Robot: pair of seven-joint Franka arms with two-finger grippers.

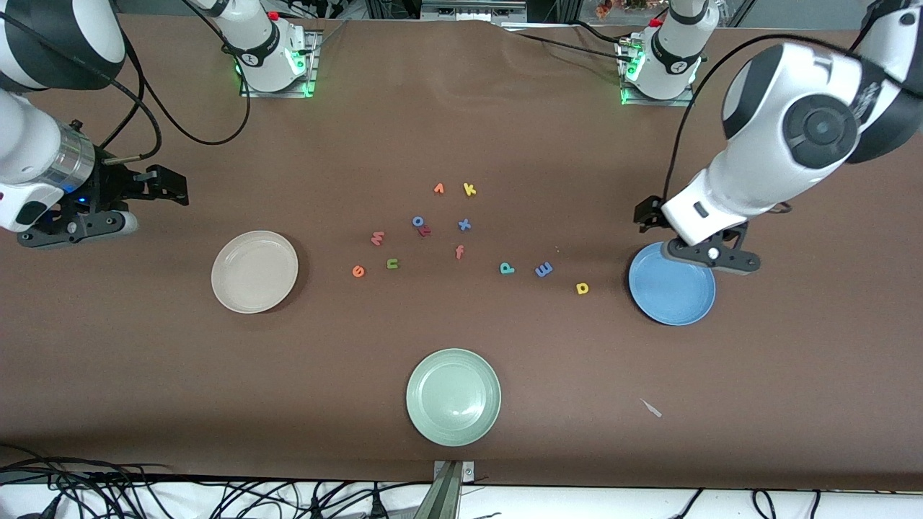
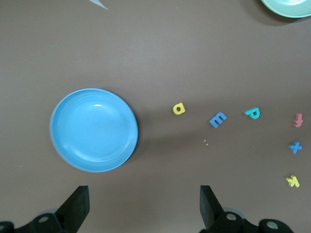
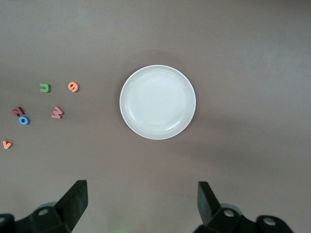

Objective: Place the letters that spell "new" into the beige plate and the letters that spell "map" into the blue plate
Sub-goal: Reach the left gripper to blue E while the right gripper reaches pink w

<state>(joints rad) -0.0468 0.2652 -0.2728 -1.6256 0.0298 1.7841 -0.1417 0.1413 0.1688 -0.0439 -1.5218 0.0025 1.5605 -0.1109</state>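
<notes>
The table (image 1: 461, 115) was covered by a brown paper sheet with a slight wrinkle along the edge by the arm bases. Dark cables (image 1: 180, 497) lay tangled on a white surface beside the table's edge nearest the front camera. Lighting was even, with soft shadows.

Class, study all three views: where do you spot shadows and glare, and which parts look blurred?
Front view: the beige plate casts a soft shadow toward the letters. Left wrist view: the blue plate carries a faint highlight and a shadow on its letter side; the left pincer fingertips look soft. Right wrist view: even light, right pincer blurred.
</notes>
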